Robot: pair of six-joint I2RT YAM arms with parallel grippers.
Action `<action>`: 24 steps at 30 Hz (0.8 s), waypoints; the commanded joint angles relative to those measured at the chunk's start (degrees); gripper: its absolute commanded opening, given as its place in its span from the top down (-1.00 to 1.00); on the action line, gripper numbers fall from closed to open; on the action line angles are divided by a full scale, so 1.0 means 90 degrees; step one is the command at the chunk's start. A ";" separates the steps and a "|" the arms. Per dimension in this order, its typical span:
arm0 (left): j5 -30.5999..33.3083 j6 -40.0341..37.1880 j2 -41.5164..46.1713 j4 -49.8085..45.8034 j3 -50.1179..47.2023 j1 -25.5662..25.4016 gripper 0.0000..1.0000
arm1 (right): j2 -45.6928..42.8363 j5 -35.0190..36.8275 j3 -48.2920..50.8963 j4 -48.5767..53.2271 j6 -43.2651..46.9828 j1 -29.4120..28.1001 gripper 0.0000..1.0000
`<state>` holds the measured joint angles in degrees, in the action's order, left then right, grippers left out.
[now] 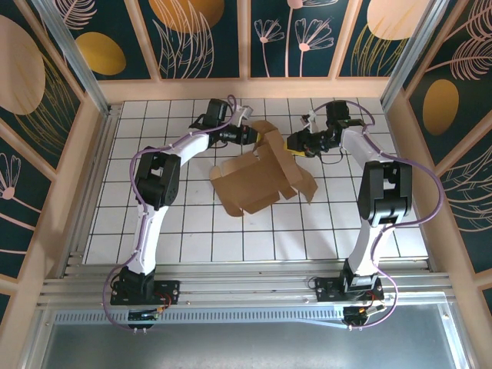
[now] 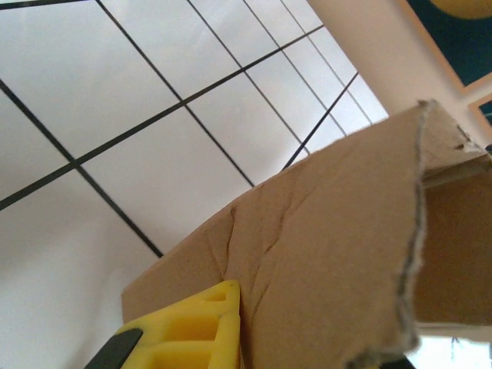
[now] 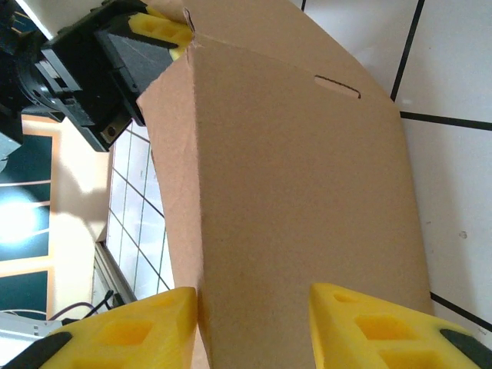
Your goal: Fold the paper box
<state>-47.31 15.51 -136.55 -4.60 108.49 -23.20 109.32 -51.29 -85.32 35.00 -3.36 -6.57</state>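
Observation:
The paper box [image 1: 257,178] is a brown cardboard sheet, partly folded, with walls standing and flaps spread on the tiled table. My left gripper [image 1: 256,138] holds its raised far flap. In the left wrist view one yellow finger [image 2: 192,330] presses against the creased cardboard [image 2: 323,254], which hides the other finger. My right gripper [image 1: 291,144] faces that flap from the right. Its jaws stand wide apart, and a cardboard panel [image 3: 284,184] with a slot fills the space ahead of the right gripper [image 3: 254,327]. The left gripper's finger [image 3: 163,28] pinches the panel's far corner.
The white tiled table [image 1: 154,223] is ringed by a wooden frame [image 1: 246,88] and patterned walls. An aluminium rail [image 1: 246,286] runs along the near edge by the arm bases. Open tiles lie in front of the box and on both sides.

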 commanded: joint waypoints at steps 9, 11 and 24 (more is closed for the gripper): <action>-0.0330 0.1050 0.0247 -0.0251 0.0061 -0.0282 0.78 | -0.0040 0.0366 0.0232 -0.0054 -0.0057 -0.0133 0.16; -0.0331 0.0973 0.0275 -0.0265 0.0001 -0.0309 0.80 | -0.0026 0.0367 0.0242 -0.0060 -0.0057 -0.0139 0.17; -0.0015 0.1499 0.1123 0.0574 -0.1316 -0.0654 0.46 | -0.0019 0.0503 0.0369 -0.0086 -0.0077 -0.0208 0.17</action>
<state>-42.35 25.43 -130.47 -2.31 99.02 -26.61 108.75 -51.13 -83.48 34.92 -3.53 -7.60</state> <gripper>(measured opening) 0.243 0.415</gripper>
